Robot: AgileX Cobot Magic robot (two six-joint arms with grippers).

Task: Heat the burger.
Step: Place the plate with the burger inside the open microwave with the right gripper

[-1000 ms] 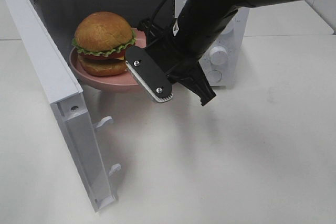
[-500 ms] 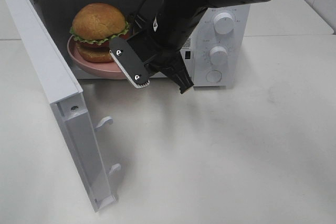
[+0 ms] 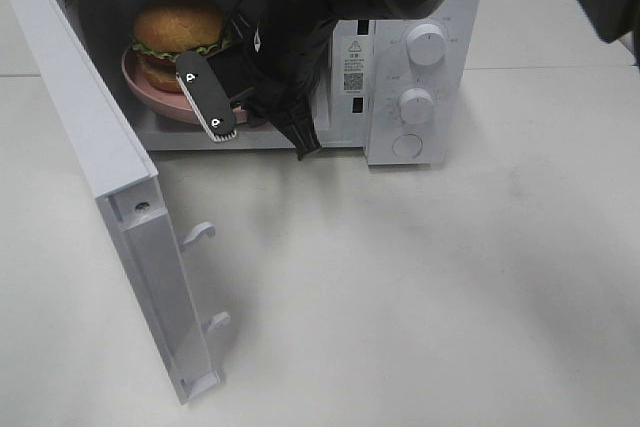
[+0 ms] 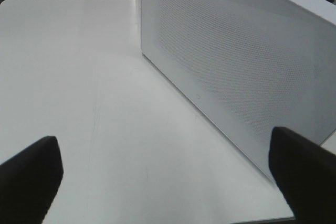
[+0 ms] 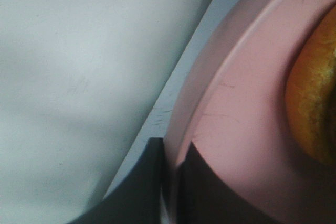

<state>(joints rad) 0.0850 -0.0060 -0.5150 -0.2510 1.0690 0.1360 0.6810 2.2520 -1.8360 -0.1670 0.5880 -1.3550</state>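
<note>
The burger (image 3: 178,32), with a golden bun and green lettuce, sits on a pink plate (image 3: 158,103) inside the open white microwave (image 3: 400,57). My right gripper (image 3: 226,114) reaches into the opening and is shut on the plate's near rim. The right wrist view shows the dark fingers (image 5: 142,192) pinching the pink plate (image 5: 236,129) at my right gripper (image 5: 170,169), with the burger (image 5: 315,108) just beyond. My left gripper (image 4: 165,182) stands open over bare table beside the microwave door (image 4: 241,61); it holds nothing and is out of the high view.
The microwave door (image 3: 90,137) swings wide open toward the front left, with two latch hooks (image 3: 200,234) on its edge. Control knobs (image 3: 425,45) sit on the right panel. White table (image 3: 430,287) stretches in front and to the right.
My right gripper has carried the plate and burger back and to the left, from the microwave's opening deeper into the cavity. The left gripper stays open.
</note>
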